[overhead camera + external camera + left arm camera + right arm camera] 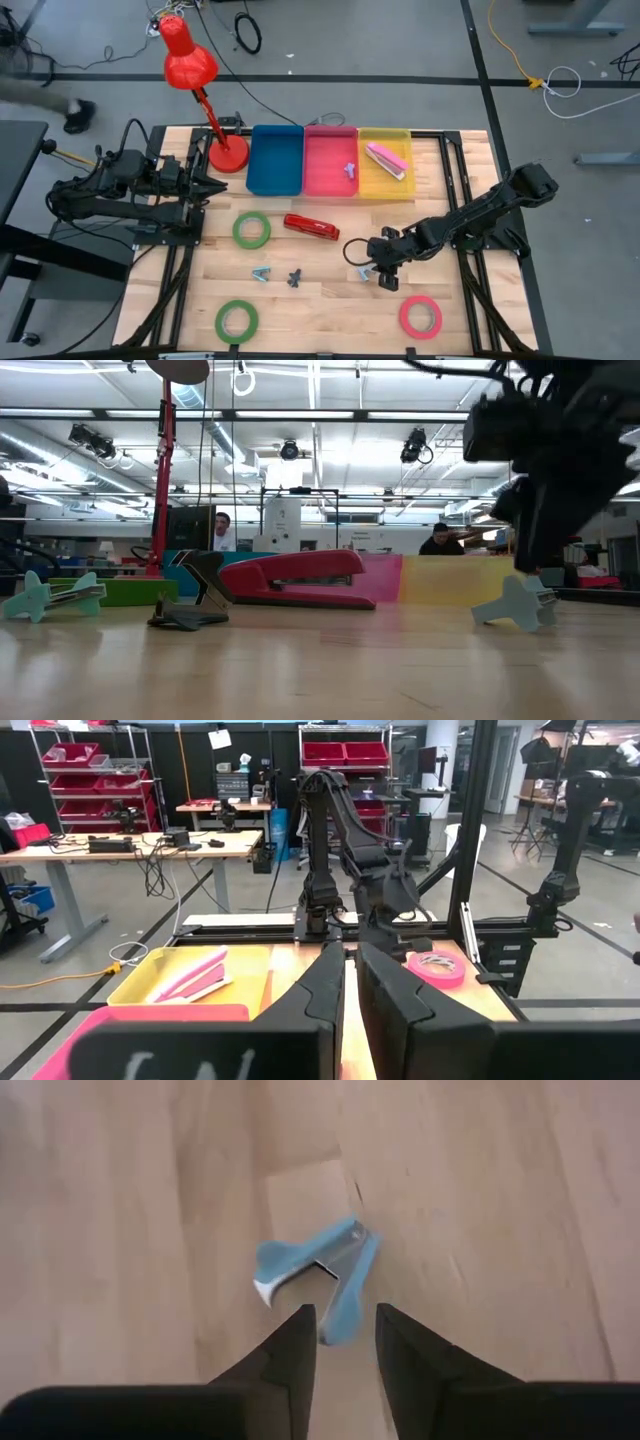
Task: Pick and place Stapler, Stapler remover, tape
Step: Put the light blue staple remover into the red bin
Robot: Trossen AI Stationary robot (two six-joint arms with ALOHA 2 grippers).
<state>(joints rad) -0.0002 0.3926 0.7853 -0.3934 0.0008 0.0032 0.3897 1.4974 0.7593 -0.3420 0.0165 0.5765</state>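
Right claw [530,575] a dark blur cut by the low view's top edge, red lamp [170,460] shade cropped

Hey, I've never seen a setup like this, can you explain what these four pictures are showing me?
It's a robot with two dark arms at a wooden table. One picture looks straight down, one looks level across the tabletop, and two come from cameras on the wrists. On the table lie tape rolls, staple removers and a red stapler, with blue, pink and yellow bins at the back. The right gripper is above a light blue staple remover, not clearly gripping it yet. The left gripper waits shut at the table's left edge.
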